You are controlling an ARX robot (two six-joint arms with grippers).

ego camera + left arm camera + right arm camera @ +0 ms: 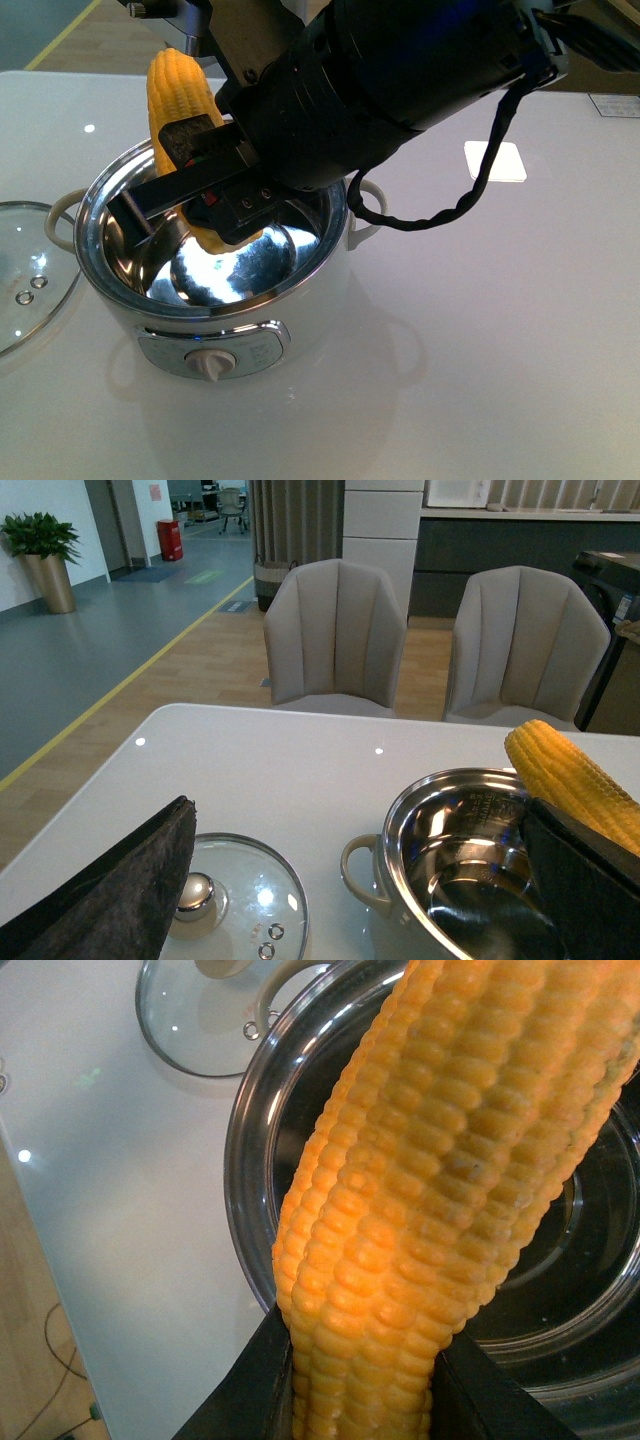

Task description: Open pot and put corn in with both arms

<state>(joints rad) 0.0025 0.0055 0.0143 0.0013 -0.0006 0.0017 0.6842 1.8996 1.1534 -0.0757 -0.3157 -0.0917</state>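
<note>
The white pot (215, 335) stands open in the middle of the table, its steel bowl (225, 265) empty. My right gripper (195, 190) is shut on the yellow corn (178, 95) and holds it slanted over the bowl, its lower end just inside the rim. The corn fills the right wrist view (440, 1190) between the dark fingers (255, 1385), above the pot (250, 1180). My left gripper is open; both dark fingers show, one above the glass lid (235, 900). The pot (450, 860) and the corn (570, 775) show there too.
The glass lid (25, 275) lies flat on the table left of the pot. A small white square pad (495, 160) lies at the right. A black cable (455, 205) hangs from the right arm. Two grey chairs (335, 630) stand beyond the far table edge.
</note>
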